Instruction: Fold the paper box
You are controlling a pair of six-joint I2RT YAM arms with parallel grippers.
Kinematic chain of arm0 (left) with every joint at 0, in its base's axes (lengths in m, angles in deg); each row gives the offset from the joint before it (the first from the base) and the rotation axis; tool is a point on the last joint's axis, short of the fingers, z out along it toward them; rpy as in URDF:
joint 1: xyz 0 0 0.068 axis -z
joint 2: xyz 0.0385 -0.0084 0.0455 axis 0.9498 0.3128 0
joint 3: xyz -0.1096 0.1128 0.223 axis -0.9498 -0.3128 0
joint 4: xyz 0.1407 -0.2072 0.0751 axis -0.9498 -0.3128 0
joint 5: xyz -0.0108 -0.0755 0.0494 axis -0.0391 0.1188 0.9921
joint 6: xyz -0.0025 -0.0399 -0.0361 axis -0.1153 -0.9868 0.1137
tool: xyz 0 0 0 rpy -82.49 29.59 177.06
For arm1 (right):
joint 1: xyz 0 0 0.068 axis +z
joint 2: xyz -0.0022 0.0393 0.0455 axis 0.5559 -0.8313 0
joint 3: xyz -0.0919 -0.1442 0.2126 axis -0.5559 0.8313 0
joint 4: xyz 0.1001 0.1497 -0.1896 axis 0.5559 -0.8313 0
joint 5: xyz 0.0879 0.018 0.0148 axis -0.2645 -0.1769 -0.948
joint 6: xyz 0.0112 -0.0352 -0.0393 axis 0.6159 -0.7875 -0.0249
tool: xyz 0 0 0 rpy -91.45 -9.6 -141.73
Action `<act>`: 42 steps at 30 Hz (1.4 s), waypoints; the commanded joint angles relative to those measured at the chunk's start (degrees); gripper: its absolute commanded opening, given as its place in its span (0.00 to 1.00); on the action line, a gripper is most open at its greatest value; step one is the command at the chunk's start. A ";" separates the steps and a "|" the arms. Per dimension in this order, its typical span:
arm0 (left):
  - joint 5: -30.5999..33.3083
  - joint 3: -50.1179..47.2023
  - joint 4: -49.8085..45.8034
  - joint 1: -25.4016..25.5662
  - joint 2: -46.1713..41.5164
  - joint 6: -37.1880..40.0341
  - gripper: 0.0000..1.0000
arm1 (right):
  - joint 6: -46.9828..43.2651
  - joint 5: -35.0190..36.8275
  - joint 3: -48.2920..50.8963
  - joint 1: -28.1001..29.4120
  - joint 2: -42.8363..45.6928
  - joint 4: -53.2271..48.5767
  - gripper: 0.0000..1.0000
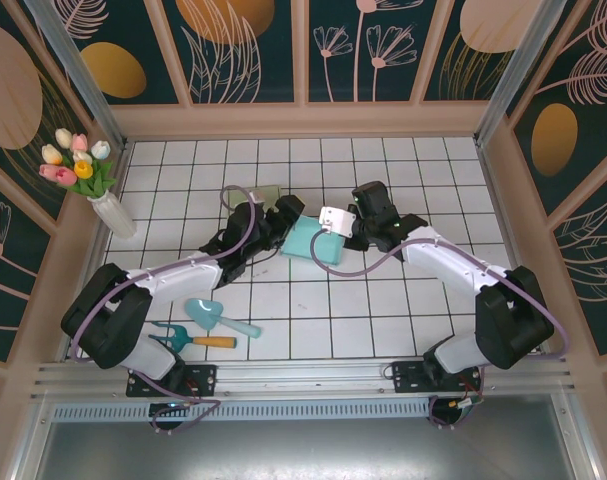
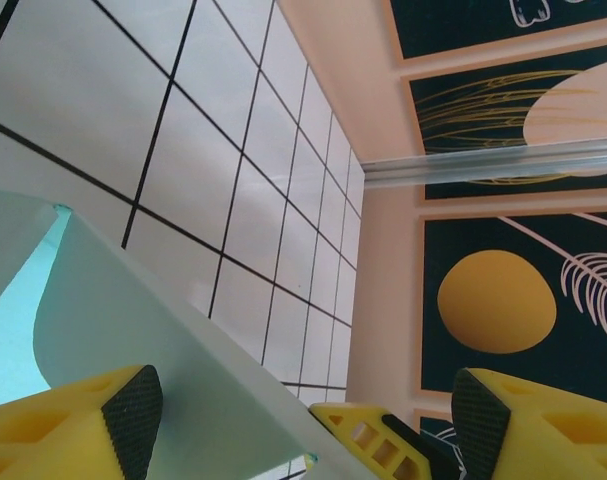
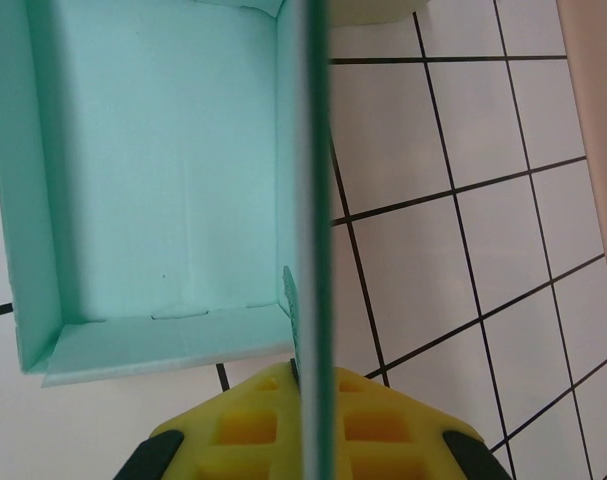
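Observation:
The teal paper box (image 1: 305, 243) lies open-topped at mid-table between the two arms. In the right wrist view its inside (image 3: 163, 170) faces the camera. One tall side panel (image 3: 311, 200) is seen edge-on, and my right gripper (image 3: 309, 378) is shut on that panel's lower end. In the top view my right gripper (image 1: 351, 226) is at the box's right side. My left gripper (image 1: 271, 226) is at the box's left side. Its jaws (image 2: 305, 425) stand wide open, with a pale box panel (image 2: 153, 340) slanting across near the left pad (image 2: 135, 418).
A white vase of tulips (image 1: 111, 212) stands at the far left. A teal trowel (image 1: 217, 318) and a small rake with an orange handle (image 1: 199, 341) lie near the left arm's base. A beige object (image 1: 271, 192) sits behind the box. Walls enclose the tiled table.

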 commanded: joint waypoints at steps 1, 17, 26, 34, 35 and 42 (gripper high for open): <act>-0.05 1.77 -0.43 1.43 -1.90 -0.31 0.78 | 1.24 -2.00 -1.45 0.30 0.90 1.63 0.00; 8.13 -8.15 0.38 0.26 -2.20 4.02 0.62 | -4.50 5.24 7.69 4.05 3.19 9.30 0.00; 3.80 -10.85 5.42 0.32 -1.34 1.73 0.59 | -5.84 7.38 8.77 6.11 1.91 9.05 0.00; 1.13 -8.51 6.13 2.52 -1.10 0.01 0.59 | -3.26 9.15 6.43 6.12 -0.33 7.96 0.00; 0.97 -8.29 6.01 2.91 -1.19 -0.30 0.59 | -3.00 9.00 6.39 6.14 -0.42 8.07 0.00; 0.79 -8.51 6.62 4.01 -2.48 -2.31 0.61 | -0.70 8.29 4.78 6.12 -1.52 7.64 0.00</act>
